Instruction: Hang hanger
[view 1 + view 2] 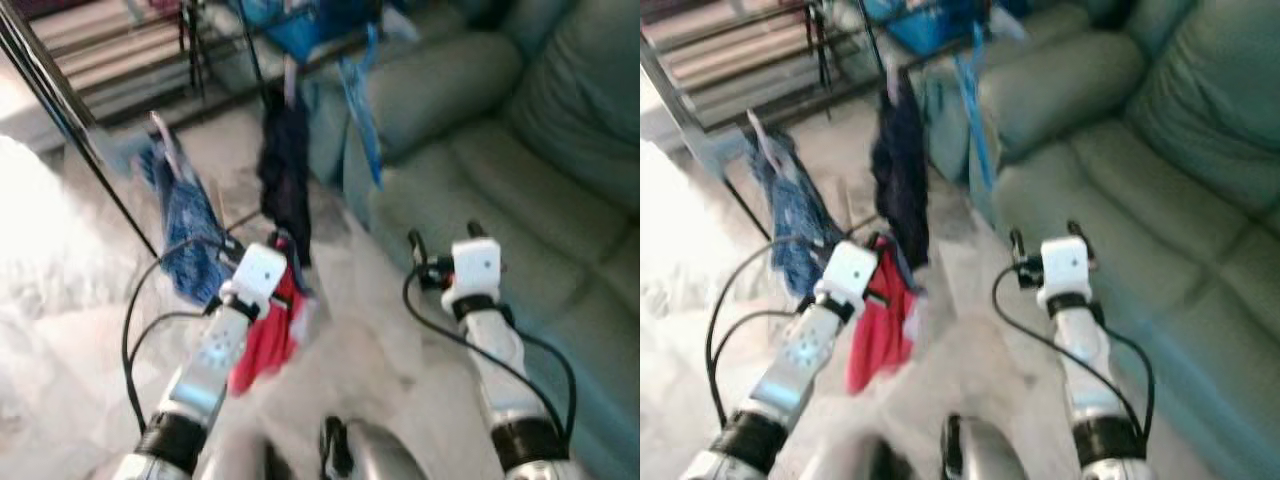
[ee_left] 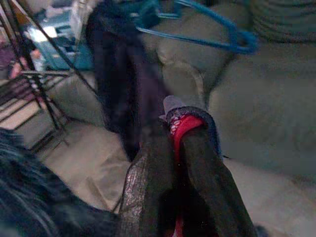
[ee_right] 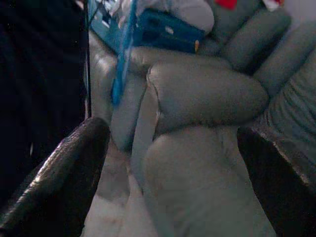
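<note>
Left pincer [image 1: 283, 262] is up in front of the robot, its 2 black fingers [image 2: 207, 182] pressed together on a red garment [image 1: 268, 340] that droops below the wrist, with a grey edge of fabric poking out past the fingertips in the left wrist view. Right pincer [image 1: 443, 240] is raised beside it, spread wide with nothing between the fingers [image 3: 64, 182], aimed toward the grey-green sofa [image 1: 520, 200] on the robot's right. Ahead of both arms, a dark navy garment [image 1: 285, 175] hangs down from the drying rack [image 1: 60, 110], and a blue patterned garment [image 1: 185, 230] hangs to its left, near the rack's black slanted legs. The blue hanger [image 1: 362, 120], the task's thing, dangles up by the sofa's armrest, just right of the navy garment and well ahead of the left pincer; in the left wrist view it sits high above the clamped fingers. A blue box [image 3: 168, 29] rests beyond the armrest. Pale floor [image 1: 380, 330] runs under everything, and the head views are blurred
</note>
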Controlling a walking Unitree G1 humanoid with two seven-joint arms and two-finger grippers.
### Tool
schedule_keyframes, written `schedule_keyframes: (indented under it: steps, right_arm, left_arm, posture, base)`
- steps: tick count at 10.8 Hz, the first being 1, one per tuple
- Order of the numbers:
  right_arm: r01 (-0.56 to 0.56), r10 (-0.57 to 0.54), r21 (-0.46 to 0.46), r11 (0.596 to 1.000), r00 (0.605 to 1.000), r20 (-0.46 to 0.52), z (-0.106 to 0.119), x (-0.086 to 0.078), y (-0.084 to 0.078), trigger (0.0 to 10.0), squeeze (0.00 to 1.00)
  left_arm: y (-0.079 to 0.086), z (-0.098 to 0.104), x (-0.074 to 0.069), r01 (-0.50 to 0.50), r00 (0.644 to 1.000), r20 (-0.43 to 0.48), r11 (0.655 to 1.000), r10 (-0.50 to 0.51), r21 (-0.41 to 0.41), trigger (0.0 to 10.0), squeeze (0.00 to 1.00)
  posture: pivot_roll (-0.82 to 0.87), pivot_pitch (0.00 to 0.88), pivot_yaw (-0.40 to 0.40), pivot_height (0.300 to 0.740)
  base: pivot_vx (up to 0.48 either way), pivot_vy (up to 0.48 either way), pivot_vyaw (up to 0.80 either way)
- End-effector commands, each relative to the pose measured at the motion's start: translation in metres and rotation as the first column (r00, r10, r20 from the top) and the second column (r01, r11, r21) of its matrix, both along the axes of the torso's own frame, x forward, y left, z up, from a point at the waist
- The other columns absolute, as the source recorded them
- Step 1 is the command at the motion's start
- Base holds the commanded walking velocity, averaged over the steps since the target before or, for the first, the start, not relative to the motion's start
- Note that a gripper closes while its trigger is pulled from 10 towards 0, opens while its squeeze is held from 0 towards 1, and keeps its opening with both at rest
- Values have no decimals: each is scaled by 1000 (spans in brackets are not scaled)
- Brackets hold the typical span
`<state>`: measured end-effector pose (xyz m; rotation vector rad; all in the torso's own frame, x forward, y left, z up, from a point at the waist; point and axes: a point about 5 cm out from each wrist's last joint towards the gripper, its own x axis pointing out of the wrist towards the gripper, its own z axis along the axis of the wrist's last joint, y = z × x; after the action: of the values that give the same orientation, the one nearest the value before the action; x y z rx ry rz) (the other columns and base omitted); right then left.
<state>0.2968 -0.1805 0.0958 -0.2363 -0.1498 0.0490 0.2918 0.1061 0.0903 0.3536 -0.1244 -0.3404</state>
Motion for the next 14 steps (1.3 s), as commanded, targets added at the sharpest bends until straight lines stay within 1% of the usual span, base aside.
schedule_keyframes:
  steps: [1,4,5,7,9,12,14]
  right_arm:
    - [12,-12,-4,1000,1000,15,2,0,-1,10000,0]
    - [50,-50,-25,998,998,32,10,8,-12,10000,0]
    - [45,-43,-38,998,998,47,13,9,-13,10000,0]
    - [49,-47,-24,999,997,57,15,11,-13,10000,0]
    - [70,-69,-24,997,996,55,13,9,-13,10000,0]
    - [94,-90,-57,994,994,68,14,9,-16,10000,0]
    - [104,-101,-43,994,993,67,13,9,-17,10000,0]
  left_arm:
    - [2,3,-2,-7,999,35,1000,7,7,10000,0]
    - [0,3,-4,1,999,37,1000,-2,8,10000,0]
    - [-4,4,-5,36,999,32,999,-36,-5,10000,0]
    - [-6,6,-5,46,998,37,999,-45,-8,10000,0]
    - [-8,6,-5,74,997,23,997,-74,-25,10000,0]
    - [-9,5,-6,85,996,15,996,-85,-28,10000,0]
    - [-10,5,-7,101,995,12,994,-100,-35,10000,0]
  posture:
    - [-12,172,-34,740]
    - [-6,174,-34,740]
    - [-4,172,-34,740]
    - [-4,172,-34,740]
    - [-5,170,-33,740]
    - [-5,169,-33,740]
    - [-6,170,-32,740]
  base:
    - [0,0,0]
    - [0,0,0]
    - [0,0,750]
    - [0,0,634]
    - [0,0,0]
    - [255,0,0]
    - [324,0,0]
